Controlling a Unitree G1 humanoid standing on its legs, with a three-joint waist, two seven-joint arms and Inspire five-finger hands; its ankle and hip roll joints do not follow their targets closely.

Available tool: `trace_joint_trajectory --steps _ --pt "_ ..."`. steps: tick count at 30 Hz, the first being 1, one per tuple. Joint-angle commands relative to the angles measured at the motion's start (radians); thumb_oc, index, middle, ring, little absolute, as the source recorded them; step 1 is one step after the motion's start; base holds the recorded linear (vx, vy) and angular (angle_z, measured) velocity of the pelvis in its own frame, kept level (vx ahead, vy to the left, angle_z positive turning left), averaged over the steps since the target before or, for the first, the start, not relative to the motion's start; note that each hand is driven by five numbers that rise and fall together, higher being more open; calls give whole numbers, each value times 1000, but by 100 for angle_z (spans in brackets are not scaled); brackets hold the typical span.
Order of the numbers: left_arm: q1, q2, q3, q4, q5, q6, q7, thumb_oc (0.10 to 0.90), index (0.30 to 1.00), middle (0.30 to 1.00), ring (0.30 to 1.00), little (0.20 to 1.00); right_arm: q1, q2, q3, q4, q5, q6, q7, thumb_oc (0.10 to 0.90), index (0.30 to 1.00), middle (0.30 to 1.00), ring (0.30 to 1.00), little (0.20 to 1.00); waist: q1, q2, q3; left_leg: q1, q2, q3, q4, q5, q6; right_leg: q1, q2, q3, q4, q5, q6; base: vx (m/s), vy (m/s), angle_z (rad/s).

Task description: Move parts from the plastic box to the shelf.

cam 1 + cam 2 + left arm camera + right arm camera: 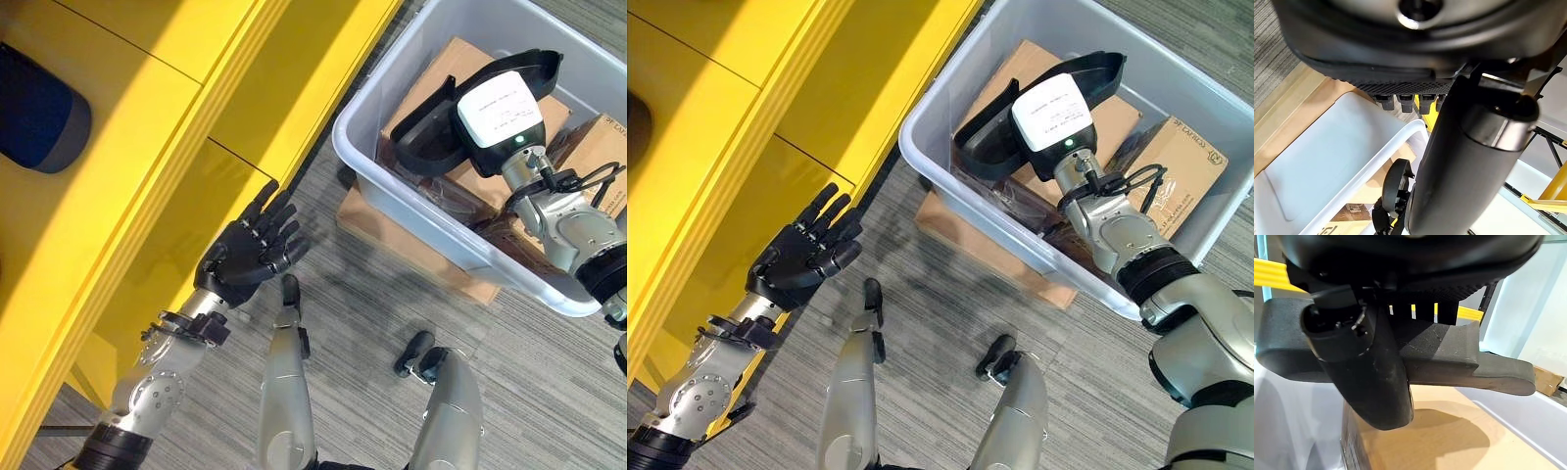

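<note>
One black part (1038,103) is clamped by the right hand (1400,323) inside the plastic box (940,171); left hand (257,250) spread, empty. Risk: snagging the box wall on lifting.

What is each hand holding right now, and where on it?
The right hand grips the curved black foam part at its middle, inside the grey plastic box. The left hand holds nothing.

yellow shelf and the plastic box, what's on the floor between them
Bare grey carpet in the left eye view between the yellow shelf and the translucent plastic box.
</note>
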Motion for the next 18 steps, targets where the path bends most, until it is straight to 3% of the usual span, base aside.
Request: trace_joint_trajectory --steps 1,4,7,8,9,15,18 --pt "-36 -34 44 -99 3 -80 -57 900 1000 1000 1000 1000 -118 -73 -125 -65 32 57 -114 400 300 300 300 300 7 -3 -2 83 47 70 149 -209 -10 46 91 5 -128 39 31 33 38 -5" --pt "-30 -40 43 -113 8 -82 -49 900 1000 1000 1000 1000 -80 -76 -176 -42 119 65 -122 400 300 300 300 300 2 -4 -19 141 37 85 120 -215 -7 95 95 6 -163 47 34 80 65 -9" --pt "-26 -36 46 -116 46 -96 -37 900 1000 1000 1000 1000 -52 -70 -224 -43 168 -29 -73 400 300 300 300 300 0 -6 -38 179 25 89 99 -216 -6 131 101 5 -196 54 37 53 32 -7" --pt "-28 -38 47 -110 84 -112 -38 900 1000 1000 1000 1000 -47 -69 -228 -55 170 -34 -57 400 300 300 300 300 -1 -7 -43 192 22 93 89 -215 -7 143 103 4 -208 56 38 100 59 -7" --pt "-35 -26 53 -113 213 -181 -63 900 1000 1000 1000 1000 -26 -75 -234 -96 187 -63 -25 400 300 300 300 300 -7 -13 -62 228 17 98 65 -212 -6 175 107 5 -239 65 41 112 77 -5" --pt "-17 49 82 -138 437 -256 12 900 1000 1000 1000 1000 82 -122 -263 -277 273 -112 139 400 300 300 300 300 -32 -24 -126 348 -1 130 -20 -200 -9 300 126 6 -383 106 53 98 114 -5" --pt "-5 94 123 -131 569 -306 104 900 1000 1000 1000 1000 203 -133 -312 -395 352 -92 237 400 300 300 300 300 -57 -41 -181 447 -14 150 -97 -182 -13 410 144 6 -502 142 65 181 188 -15"
